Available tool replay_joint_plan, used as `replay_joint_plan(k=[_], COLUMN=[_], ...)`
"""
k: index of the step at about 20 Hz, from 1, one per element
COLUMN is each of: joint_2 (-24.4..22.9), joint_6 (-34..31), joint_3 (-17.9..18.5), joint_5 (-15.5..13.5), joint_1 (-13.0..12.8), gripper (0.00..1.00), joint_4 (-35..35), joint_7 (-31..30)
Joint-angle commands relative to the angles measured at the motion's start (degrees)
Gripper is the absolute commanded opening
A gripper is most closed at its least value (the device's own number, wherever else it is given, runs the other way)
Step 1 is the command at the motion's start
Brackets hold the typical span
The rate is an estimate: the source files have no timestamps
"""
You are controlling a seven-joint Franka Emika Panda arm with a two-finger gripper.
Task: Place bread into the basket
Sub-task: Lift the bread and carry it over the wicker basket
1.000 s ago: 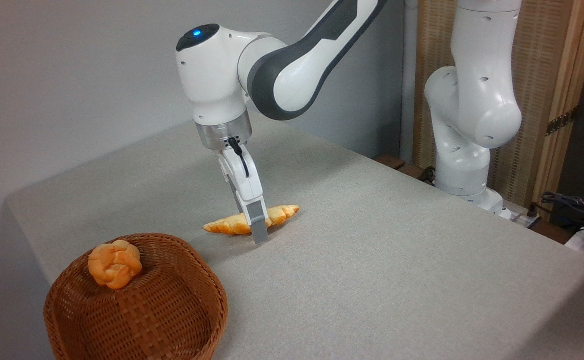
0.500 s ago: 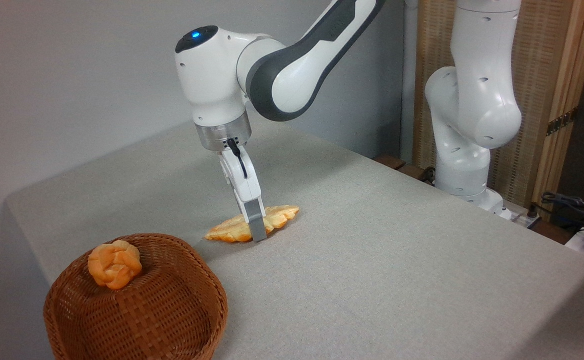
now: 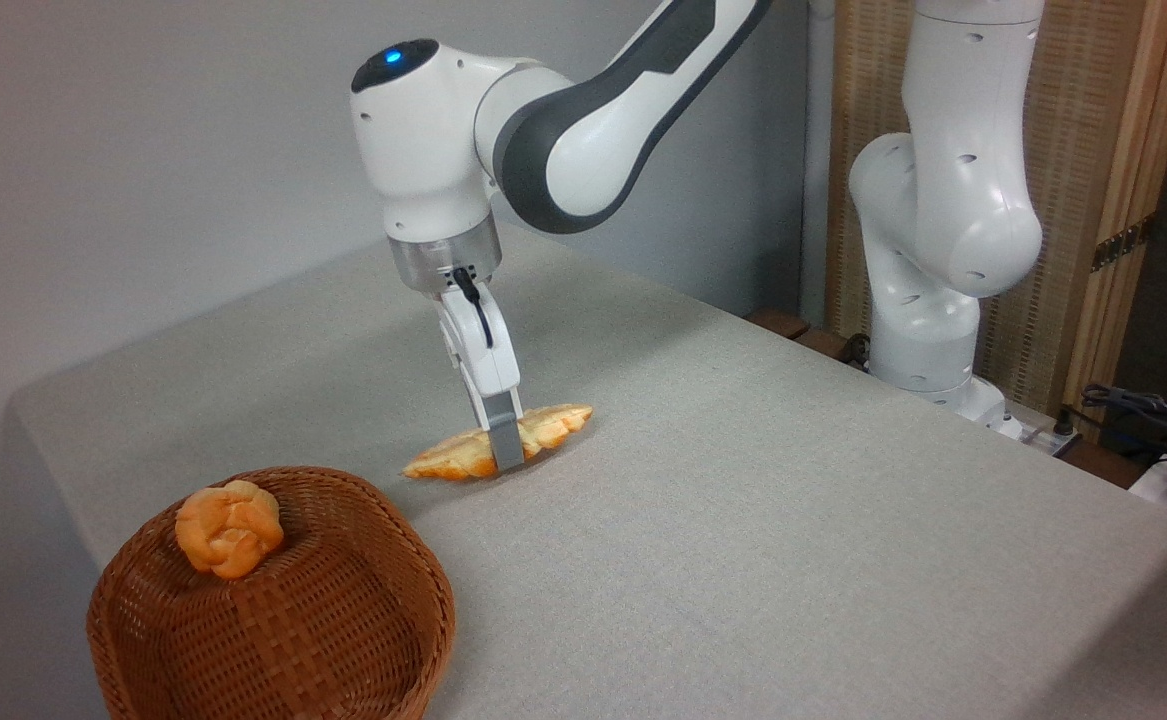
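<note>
The white and dark grey robot arm reaches down from the upper right, and its gripper points at the grey cloth-covered table with a slight tilt. The one grey finger that shows lies across the near side of the long flat braided loaf of bread, pale golden-yellow with orange edges and pointed ends, at about the middle of its length; the other finger is hidden behind the loaf, and the fingers appear clenched on it. The bread is tilted, its right end higher than its left, and its left tip is at or just above the cloth with a thin shadow beneath it; whether it touches cannot be told. The round brown woven wicker basket sits on the table to the lower left of the bread, near it but apart from it. A small round knotted orange bun lies inside the basket, near its far left side. The arm's white base stands well apart from the basket, at the table's far right edge.
</note>
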Motion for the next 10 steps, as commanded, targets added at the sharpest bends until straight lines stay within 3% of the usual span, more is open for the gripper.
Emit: replay_joint_plan(k=[1,4,7,10], joint_2=[-3.2,-3.4,-3.2,-1.5], joint_6=[-0.7,-1.1,0.1,5.2], joint_3=[1.1,2.0,5.8,7.8], joint_5=[-0.2,-1.0,-5.1,-6.6], joint_1=[-0.2,0.2,0.2,0.2], gripper=[0.47,0.47,0.48,0.49], joint_4=[1.0,3.9,7.2,9.8], joint_7=[0.9,0.8,0.8,0.8])
